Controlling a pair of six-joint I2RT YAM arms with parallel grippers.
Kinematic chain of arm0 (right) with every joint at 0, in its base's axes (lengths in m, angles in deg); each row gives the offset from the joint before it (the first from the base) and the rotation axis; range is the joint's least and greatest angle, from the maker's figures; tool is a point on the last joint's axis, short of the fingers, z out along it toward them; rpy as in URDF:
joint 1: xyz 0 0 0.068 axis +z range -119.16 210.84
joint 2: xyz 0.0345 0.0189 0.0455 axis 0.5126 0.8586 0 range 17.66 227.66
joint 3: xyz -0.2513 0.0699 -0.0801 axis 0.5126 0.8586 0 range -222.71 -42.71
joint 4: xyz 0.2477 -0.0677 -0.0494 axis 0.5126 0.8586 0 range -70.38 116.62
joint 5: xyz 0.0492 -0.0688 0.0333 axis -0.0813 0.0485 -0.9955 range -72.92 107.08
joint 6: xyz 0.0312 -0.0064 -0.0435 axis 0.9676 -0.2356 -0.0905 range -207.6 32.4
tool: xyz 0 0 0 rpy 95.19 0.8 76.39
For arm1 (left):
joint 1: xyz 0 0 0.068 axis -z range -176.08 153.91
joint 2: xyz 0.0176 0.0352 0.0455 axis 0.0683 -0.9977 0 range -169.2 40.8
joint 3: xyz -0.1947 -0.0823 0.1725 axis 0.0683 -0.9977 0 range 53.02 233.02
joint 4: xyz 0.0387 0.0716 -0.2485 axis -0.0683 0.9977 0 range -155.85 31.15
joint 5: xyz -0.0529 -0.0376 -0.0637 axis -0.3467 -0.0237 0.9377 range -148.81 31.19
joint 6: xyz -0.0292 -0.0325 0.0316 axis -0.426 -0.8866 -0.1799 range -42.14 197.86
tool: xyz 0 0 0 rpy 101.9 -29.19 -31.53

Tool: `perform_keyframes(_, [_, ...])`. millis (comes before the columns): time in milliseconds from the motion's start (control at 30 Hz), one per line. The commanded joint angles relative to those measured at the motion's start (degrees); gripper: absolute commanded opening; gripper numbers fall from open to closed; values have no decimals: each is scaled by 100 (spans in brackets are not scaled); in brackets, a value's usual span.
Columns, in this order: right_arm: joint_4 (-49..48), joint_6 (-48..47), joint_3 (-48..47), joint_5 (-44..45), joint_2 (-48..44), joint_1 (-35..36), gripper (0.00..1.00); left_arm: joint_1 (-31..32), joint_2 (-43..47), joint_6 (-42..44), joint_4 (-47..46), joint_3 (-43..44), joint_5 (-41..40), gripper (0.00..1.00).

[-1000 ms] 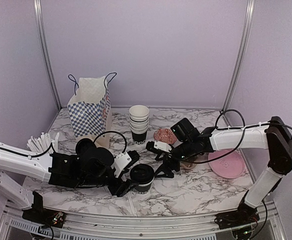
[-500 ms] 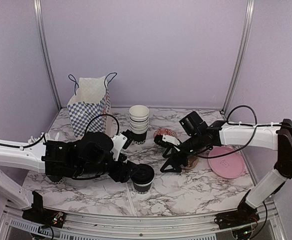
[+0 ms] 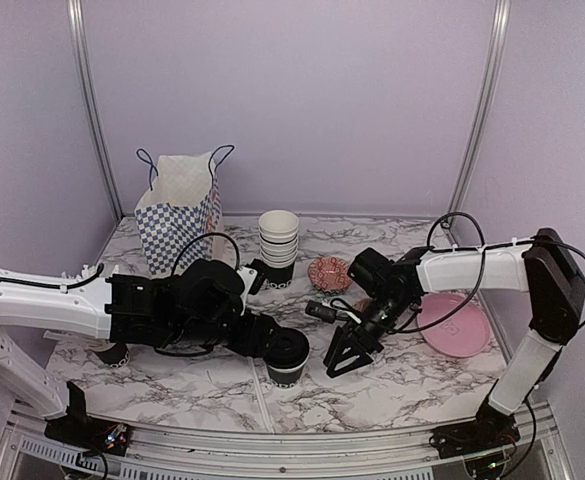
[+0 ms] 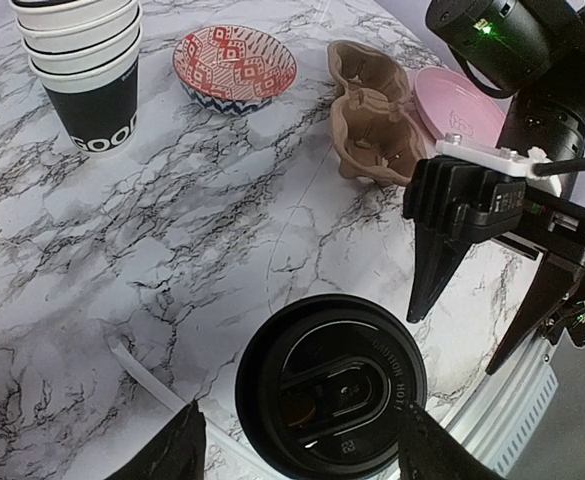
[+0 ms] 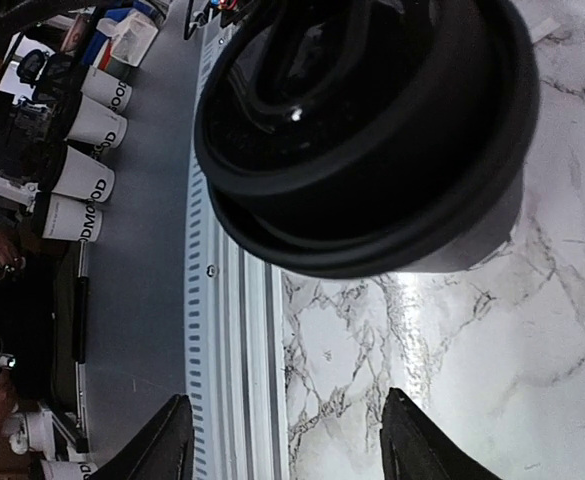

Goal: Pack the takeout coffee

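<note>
The takeout coffee (image 3: 287, 356), a small black paper cup with a black lid, stands upright on the marble table near the front middle. In the left wrist view its lid (image 4: 332, 395) lies between my left gripper's (image 4: 302, 455) open fingers, which reach around it from the left (image 3: 264, 340). The right finger is at the lid's edge and the left finger is apart from it. My right gripper (image 3: 344, 352) is open and empty just right of the cup, jaws pointing at it (image 4: 457, 342). The right wrist view shows the cup (image 5: 372, 140) close above my open right gripper (image 5: 287, 440).
A blue-checked paper bag (image 3: 179, 215) stands at the back left. A stack of white-rimmed cups (image 3: 278, 250), a red patterned bowl (image 3: 329, 270), a brown cardboard cup carrier (image 4: 372, 125) and a pink plate (image 3: 454, 325) lie behind and to the right. The table's metal front rail (image 5: 232, 380) is close.
The left gripper has swung in around the cup from the left. The right gripper has drawn back from the cup, then moved nearer the front edge. The cup has not moved.
</note>
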Motion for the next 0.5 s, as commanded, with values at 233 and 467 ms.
perform_keyframes(233, [47, 34, -989, -870, 726, 209, 60, -15, -46, -266, -95, -308, 266, 67])
perform_keyframes(467, [-320, 322, -1142, -762, 834, -66, 61, -15, 30, -317, -152, -449, 291, 67])
